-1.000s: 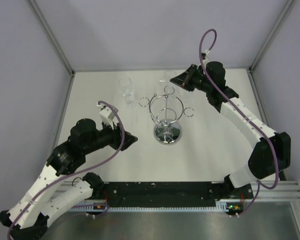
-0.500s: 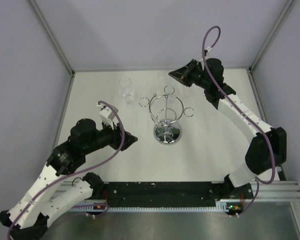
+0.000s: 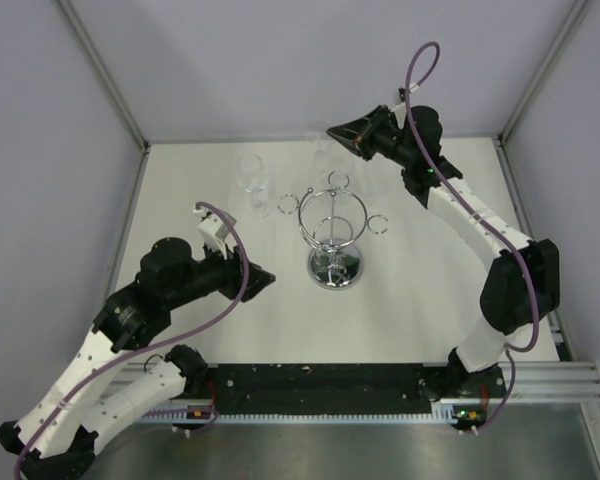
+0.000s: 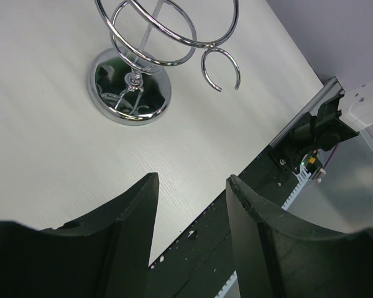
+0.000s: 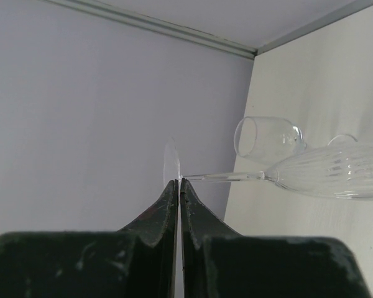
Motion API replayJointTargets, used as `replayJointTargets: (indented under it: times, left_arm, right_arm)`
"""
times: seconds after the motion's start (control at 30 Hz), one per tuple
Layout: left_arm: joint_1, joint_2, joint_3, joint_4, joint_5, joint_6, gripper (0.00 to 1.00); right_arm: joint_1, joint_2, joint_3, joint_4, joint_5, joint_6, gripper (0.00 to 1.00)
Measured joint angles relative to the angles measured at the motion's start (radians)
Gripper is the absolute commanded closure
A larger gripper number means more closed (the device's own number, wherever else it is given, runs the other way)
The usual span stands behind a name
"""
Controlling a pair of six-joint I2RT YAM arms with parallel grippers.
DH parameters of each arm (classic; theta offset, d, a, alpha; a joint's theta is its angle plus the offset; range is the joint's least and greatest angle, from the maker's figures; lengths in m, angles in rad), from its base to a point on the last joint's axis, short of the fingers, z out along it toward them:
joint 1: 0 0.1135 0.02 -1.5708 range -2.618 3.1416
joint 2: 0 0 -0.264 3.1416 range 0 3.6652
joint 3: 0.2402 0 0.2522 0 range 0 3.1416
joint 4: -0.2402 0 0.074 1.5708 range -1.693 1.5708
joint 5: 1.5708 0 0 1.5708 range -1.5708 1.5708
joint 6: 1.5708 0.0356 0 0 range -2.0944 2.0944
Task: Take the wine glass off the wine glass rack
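One wine glass, clear of the wine glass rack, is held upside down at the rack's 12 o'clock.

Risk: the grip is only on the thin foot rim. The bowl's weight may twist it loose, dropping it onto the bench or against the second glass at 10 o'clock.

Right pincer: pressed together on that foot.

Left pincer: half spread, empty, at 8 o'clock.

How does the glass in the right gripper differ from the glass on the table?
The held glass has a ribbed bowl; the table glass is smooth. The held glass is pinched by its foot in the shut right gripper; the table glass stands free. Both are clear.
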Motion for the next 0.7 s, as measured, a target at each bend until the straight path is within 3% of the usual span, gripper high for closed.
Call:
replayJointTargets:
  times: [0.33, 0.7]
  left_arm:
    - [0.0, 0.0, 0.002, -0.001, 0.002, -0.003, 0.47]
    - [0.0, 0.015, 0.092, 0.044, 0.091, -0.091, 0.46]
  right_arm:
    - [0.002, 0.05, 0.048, 0.104, -0.07, 0.081, 1.0]
    - [0.002, -0.039, 0.096, 0.133, -0.135, -0.021, 1.0]
